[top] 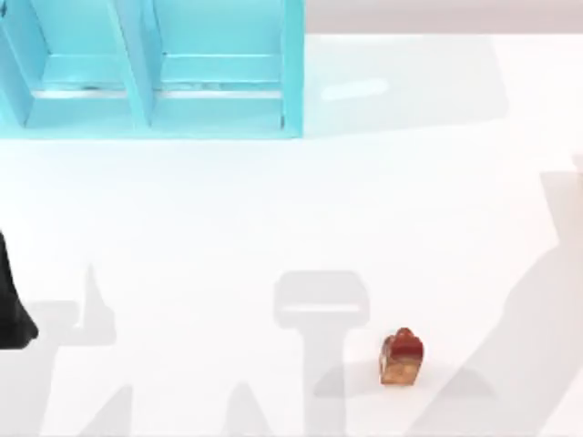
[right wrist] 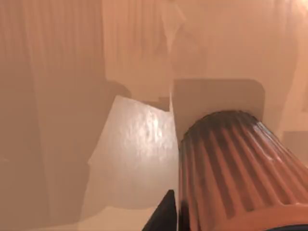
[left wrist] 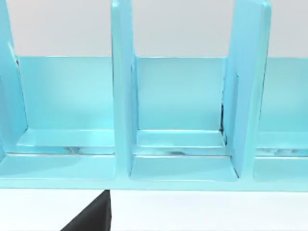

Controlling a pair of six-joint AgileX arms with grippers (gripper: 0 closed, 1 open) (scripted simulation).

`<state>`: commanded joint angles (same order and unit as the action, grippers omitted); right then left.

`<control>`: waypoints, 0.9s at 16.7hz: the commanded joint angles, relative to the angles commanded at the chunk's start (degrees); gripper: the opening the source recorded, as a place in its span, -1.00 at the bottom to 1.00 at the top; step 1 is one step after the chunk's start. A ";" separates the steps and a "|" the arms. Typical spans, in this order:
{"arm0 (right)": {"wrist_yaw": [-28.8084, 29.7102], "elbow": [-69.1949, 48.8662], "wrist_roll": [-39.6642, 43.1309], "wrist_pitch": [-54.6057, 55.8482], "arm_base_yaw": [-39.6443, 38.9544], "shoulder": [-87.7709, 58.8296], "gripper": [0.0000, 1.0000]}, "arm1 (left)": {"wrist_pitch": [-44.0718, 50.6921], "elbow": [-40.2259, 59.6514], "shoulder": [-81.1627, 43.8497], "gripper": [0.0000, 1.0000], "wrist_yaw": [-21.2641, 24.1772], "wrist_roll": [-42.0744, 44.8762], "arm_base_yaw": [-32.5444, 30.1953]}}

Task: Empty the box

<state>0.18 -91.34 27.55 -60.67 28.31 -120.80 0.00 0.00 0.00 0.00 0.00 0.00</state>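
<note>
I saw my left arm (top: pixel 13 309) at the table's (top: pixel 273 218) left edge, fingers' state unclear. Blue box (top: pixel 155 73) sat at far-left corner w/ open compartments; small bread loaf (top: pixel 402 358) lay near front edge

Box (top: pixel 155 68): light blue, open compartments split by upright dividers, upper left of the top view.
Compartments: bare.

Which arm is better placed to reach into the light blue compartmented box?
Probably left: the light blue compartmented box sits at the left, where the left arm is, and that arm's wrist view faces its compartments.
</note>
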 joint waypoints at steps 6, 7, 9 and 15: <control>0.00 0.00 0.00 0.00 0.00 0.00 -1.00 | 0.00 0.00 0.00 1.00 0.00 0.00 0.00; 0.00 0.00 0.00 0.00 0.00 0.00 -1.00 | 0.00 0.00 0.00 1.00 0.00 0.00 0.00; 0.00 0.00 0.00 0.00 0.00 0.00 -1.00 | 0.00 0.00 0.00 1.00 0.00 0.00 0.00; -0.03 -0.11 -0.08 -0.16 -0.07 0.07 -1.00 | 0.00 0.00 0.00 1.00 0.00 0.00 0.00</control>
<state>0.15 -91.45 27.47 -60.83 28.24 -120.73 0.00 0.00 0.00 0.00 0.00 0.00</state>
